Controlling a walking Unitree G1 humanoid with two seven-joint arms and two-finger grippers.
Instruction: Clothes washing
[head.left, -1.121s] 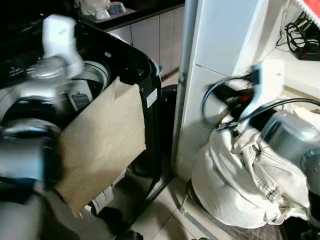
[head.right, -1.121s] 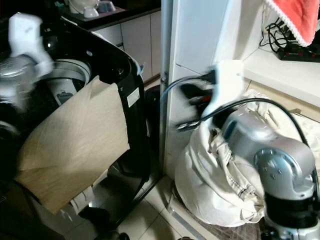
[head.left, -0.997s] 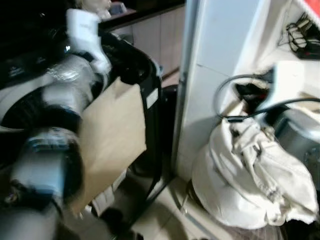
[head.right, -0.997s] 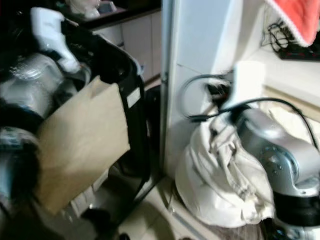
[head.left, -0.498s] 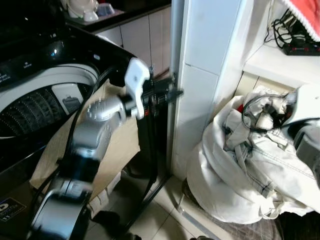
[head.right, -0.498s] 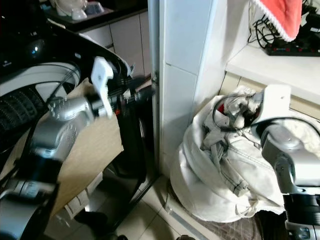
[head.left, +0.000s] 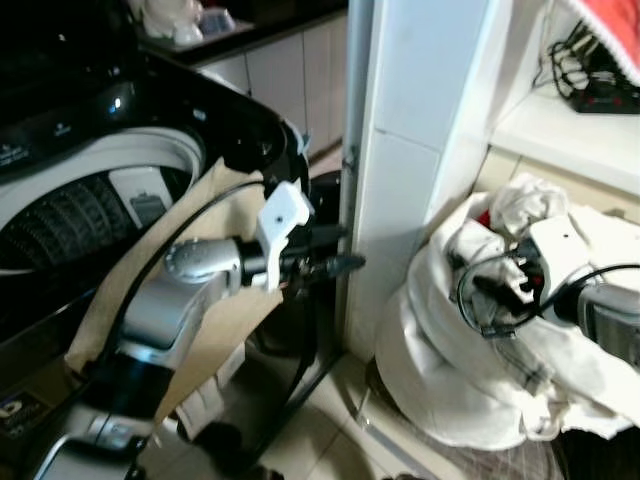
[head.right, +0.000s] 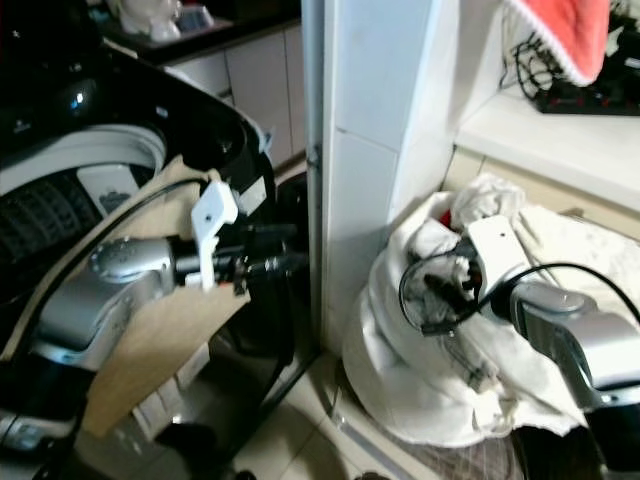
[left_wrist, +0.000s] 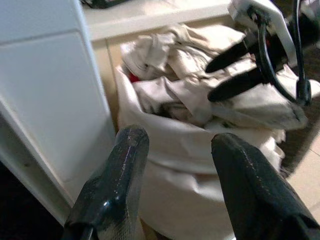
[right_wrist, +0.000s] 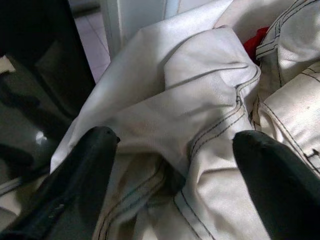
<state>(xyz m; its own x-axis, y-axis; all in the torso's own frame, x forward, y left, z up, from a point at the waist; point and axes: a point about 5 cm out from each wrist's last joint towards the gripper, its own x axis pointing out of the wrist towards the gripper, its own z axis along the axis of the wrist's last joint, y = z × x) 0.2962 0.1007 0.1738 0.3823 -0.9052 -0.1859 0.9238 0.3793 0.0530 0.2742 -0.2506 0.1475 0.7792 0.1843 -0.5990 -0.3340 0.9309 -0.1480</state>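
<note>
A heap of cream clothes (head.left: 470, 370) fills a white bag on the floor at the right, with a bit of red fabric (right_wrist: 256, 37) among them. My right gripper (head.left: 497, 290) is open and hangs low over the top of the heap, its fingers (right_wrist: 95, 150) spread over a cream stitched garment (right_wrist: 200, 115) with nothing held. My left gripper (head.left: 340, 252) is open and empty in mid-air beside the black top-loading washing machine (head.left: 250, 130), pointing toward the heap (left_wrist: 190, 100). The washer's drum (head.left: 70, 205) is open.
A white tiled pillar (head.left: 420, 120) stands between washer and laundry. A brown sheet (head.left: 215, 320) hangs down the washer's front. Above the heap is a shelf (head.left: 560, 130) with a power strip and cables (head.left: 600, 95), and a red cloth (head.right: 560, 35). Cabinets (head.left: 290, 60) stand behind.
Both arms have swung down from a raised, blurred pose. The left gripper now reaches out lower by the pillar. The right gripper has dropped from well above the heap to just over its top.
</note>
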